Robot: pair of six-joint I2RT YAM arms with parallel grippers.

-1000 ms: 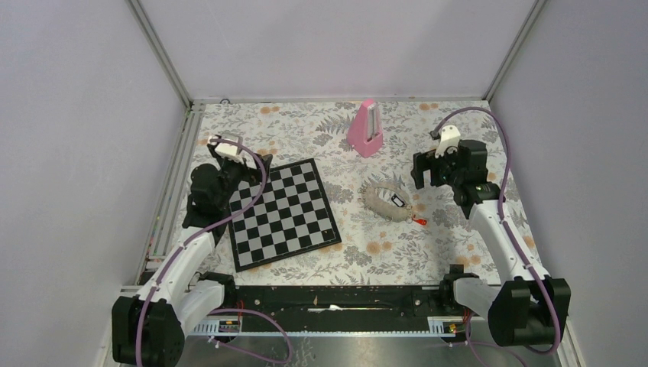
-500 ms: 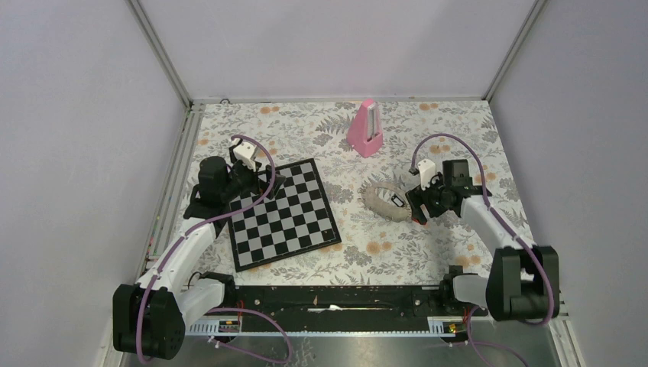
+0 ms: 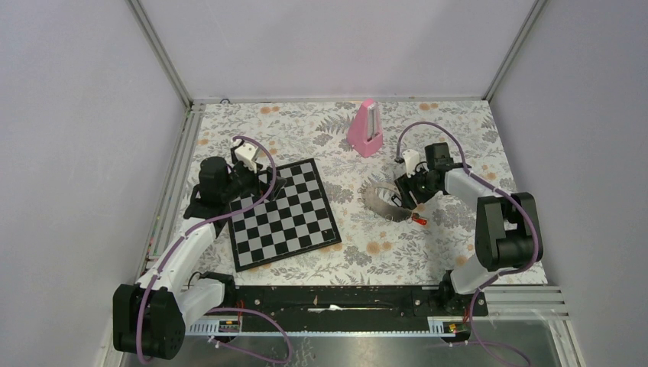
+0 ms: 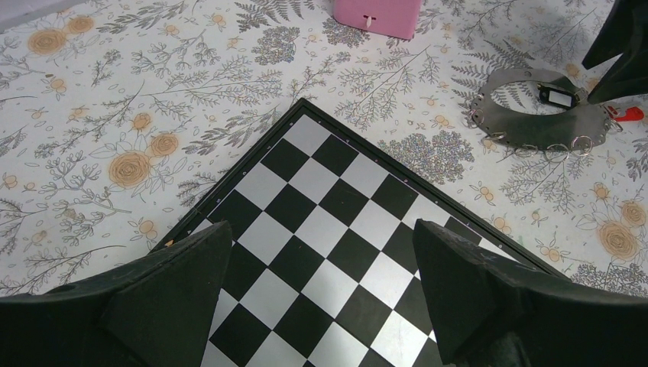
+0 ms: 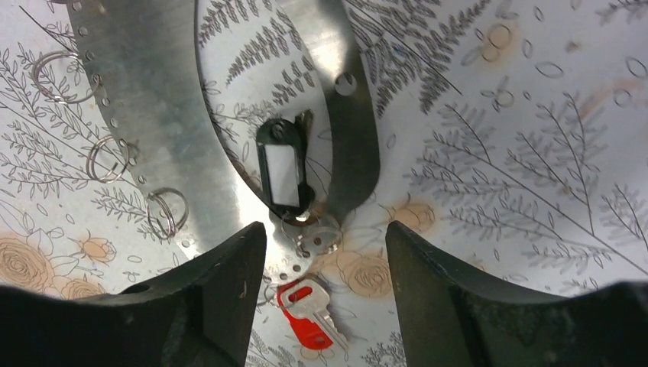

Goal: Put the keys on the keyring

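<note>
The keyring [image 3: 380, 200] is a pale band loop right of the chessboard. In the right wrist view its band [image 5: 160, 115] looks silvery, with small holes and several little split rings. A black tag with a white label [image 5: 281, 172] lies inside the loop, with a thin dark metal piece beside it. The red-headed key [image 5: 312, 317], with a silver blade across it, lies just off the loop's near edge and also shows in the top view [image 3: 419, 220]. My right gripper [image 5: 325, 229] is open, low over that edge and the tag [image 3: 403, 195]. My left gripper [image 4: 321, 229] is open and empty over the chessboard [image 3: 269, 182].
The chessboard [image 3: 284, 214] lies centre-left on the floral cloth. A tall pink metronome [image 3: 367, 128] stands behind the loop. Grey walls with metal rails close the back and sides. From the left wrist I see the loop [image 4: 535, 134] and the red key [image 4: 628, 115] at far right.
My right arm swung from the back right down and left until its open jaws hang over the loop. My left gripper moved right onto the board's far corner, then stayed.
</note>
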